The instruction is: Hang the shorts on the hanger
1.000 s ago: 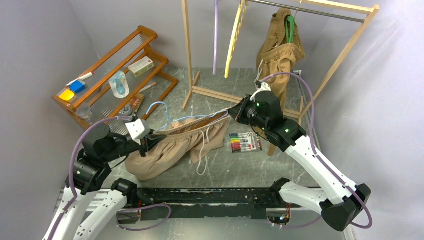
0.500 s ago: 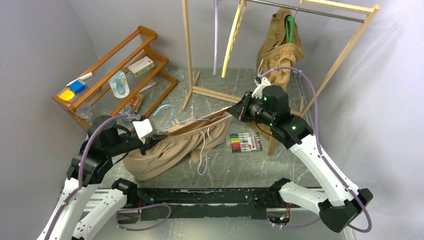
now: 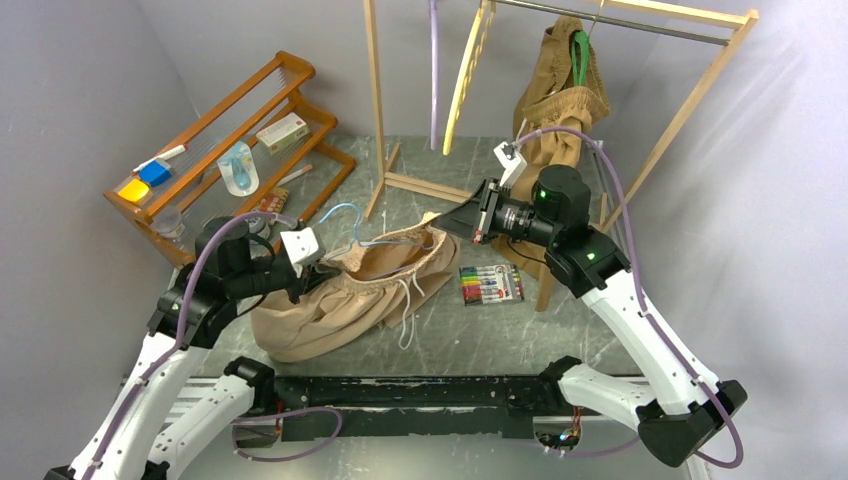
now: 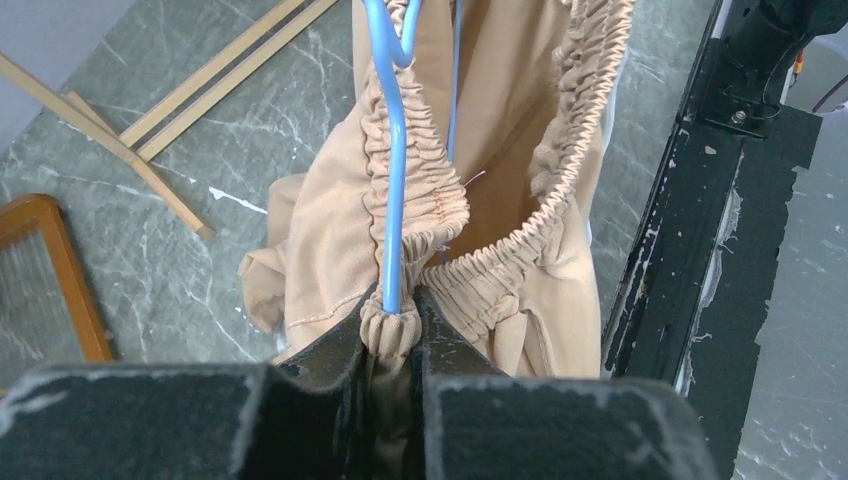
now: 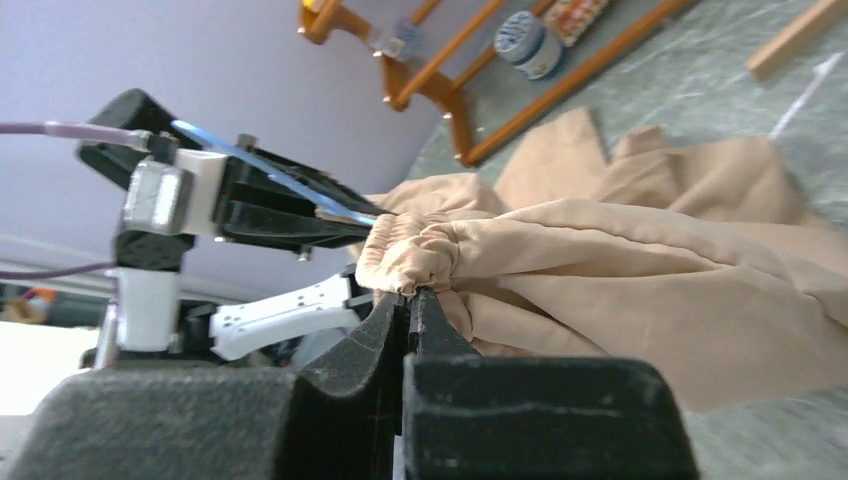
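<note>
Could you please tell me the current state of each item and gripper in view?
shorts: waistband held open between both grippers, legs slumped on the table.
hanger: partly inside the waistband, not hung.
left gripper: shut on waistband and hanger end.
right gripper: shut on waistband.
brown shorts: hanging on the rack.
yellow hanger: hanging on the rack.

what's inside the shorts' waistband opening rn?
Left wrist view: part of the hanger runs down inside the open waistband of the shorts. The left gripper pinches band and hanger together. How far the hanger reaches inside is covered by fabric.
</note>
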`<action>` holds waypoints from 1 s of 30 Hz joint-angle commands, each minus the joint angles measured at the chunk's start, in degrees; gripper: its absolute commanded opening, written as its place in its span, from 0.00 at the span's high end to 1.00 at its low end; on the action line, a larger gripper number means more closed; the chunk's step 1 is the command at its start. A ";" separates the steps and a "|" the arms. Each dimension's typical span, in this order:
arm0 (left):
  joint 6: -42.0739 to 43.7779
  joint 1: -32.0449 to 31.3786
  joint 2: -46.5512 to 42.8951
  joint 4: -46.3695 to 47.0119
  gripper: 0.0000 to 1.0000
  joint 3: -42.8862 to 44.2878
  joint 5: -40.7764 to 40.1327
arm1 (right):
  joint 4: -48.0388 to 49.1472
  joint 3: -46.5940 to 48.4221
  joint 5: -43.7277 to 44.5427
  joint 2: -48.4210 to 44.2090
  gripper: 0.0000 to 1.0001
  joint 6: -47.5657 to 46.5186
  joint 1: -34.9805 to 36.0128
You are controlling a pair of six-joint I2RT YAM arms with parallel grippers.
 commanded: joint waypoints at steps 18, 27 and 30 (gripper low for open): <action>-0.60 0.33 -0.73 3.33 0.93 0.50 15.41 | -5.25 -5.14 0.76 -6.66 0.63 -12.07 3.66; -2.62 0.40 0.82 6.47 0.93 -0.26 18.90 | 2.81 -4.09 -9.83 -9.11 0.48 -12.68 3.68; -1.87 0.34 2.06 5.13 0.93 0.55 18.77 | 5.52 -2.50 -10.29 -7.71 0.45 -13.60 3.68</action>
